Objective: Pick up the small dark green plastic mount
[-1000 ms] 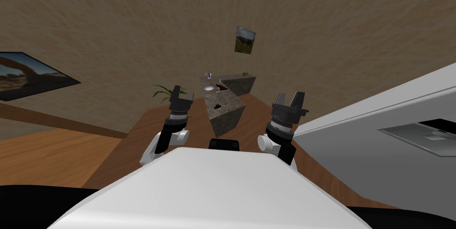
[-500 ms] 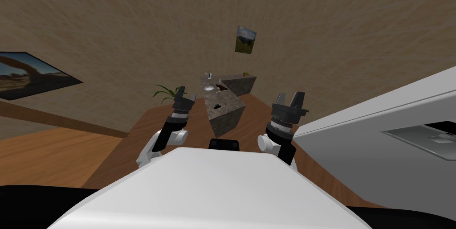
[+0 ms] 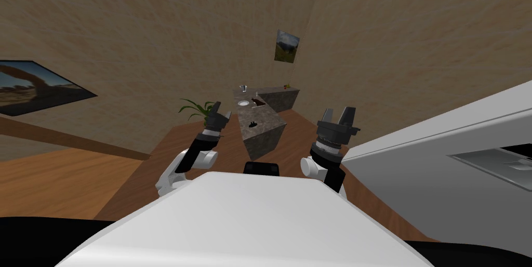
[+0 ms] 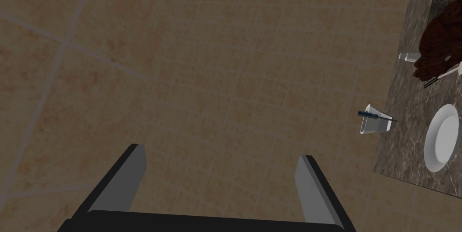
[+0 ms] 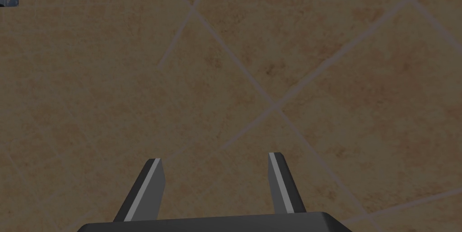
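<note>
Open and empty: left hand [image 3: 217, 107], right hand [image 3: 338, 111]. Small dark mount [image 3: 252, 124] on bench [image 3: 265, 123] well ahead: roll closer before reaching.

place: home kitchen | stone counter [image 3: 266, 142] with white plate [image 3: 243, 103] | potted plant [image 3: 195, 107] | framed picture [image 3: 286, 47] | wood floor [image 3: 62, 175]

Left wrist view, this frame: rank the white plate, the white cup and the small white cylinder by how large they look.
1. white plate, clearly largest.
2. white cup, with a blue-handled tool across it.
3. small white cylinder, smallest.
Distances from the camera differ, so real sizes stay unsure.
</note>
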### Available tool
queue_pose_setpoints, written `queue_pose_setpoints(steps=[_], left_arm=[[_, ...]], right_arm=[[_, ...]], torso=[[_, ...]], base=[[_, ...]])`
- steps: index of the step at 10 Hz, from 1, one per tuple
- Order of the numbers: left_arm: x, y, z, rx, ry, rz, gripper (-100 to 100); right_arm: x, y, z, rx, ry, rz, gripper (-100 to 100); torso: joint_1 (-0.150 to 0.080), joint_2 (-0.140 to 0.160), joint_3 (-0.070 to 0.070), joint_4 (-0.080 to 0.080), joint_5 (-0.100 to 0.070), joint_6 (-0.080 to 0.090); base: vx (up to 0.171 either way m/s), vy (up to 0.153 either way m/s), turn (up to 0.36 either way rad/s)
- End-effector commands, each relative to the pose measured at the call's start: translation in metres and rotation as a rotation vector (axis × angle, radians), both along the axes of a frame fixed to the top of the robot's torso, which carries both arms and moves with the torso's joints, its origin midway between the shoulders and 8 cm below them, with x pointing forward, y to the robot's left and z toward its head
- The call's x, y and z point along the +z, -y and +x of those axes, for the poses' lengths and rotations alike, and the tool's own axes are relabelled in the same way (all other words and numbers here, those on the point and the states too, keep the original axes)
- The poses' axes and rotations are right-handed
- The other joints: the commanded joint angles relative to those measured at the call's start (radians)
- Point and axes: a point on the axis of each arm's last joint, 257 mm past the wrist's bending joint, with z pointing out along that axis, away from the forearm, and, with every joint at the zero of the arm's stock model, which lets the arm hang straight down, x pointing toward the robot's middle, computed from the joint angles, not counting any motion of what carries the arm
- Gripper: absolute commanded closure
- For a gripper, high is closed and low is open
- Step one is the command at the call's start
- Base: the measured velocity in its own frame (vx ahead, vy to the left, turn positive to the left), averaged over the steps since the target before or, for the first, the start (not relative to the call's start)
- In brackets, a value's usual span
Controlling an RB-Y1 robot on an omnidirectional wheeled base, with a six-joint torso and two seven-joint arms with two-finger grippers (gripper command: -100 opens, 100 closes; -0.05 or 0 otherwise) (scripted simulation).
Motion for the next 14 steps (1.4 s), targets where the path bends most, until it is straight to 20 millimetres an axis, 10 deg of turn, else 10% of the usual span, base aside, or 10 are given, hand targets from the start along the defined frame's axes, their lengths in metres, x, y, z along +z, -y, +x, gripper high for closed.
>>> queue_pose_setpoints(steps=[1, 14], left_arm=[[-0.011, -0.003, 0.007, 0.003, -0.051, -0.005, -100], [-0.085, -0.025, 0.038, 0.012, -0.397, -0.048, -100]], right_arm=[[0.0, 0.0, 0.0, 0.0, 0.0, 0.0, 0], [0.0, 0.0, 0.0, 0.0, 0.0, 0.0, 0]], torso=[[0.0, 0.0, 0.0, 0.0, 0.0, 0.0], [0.0, 0.0, 0.0, 0.0, 0.0, 0.0]], base=[[0.014, -0.021, 0.004], [0.017, -0.024, -0.006]])
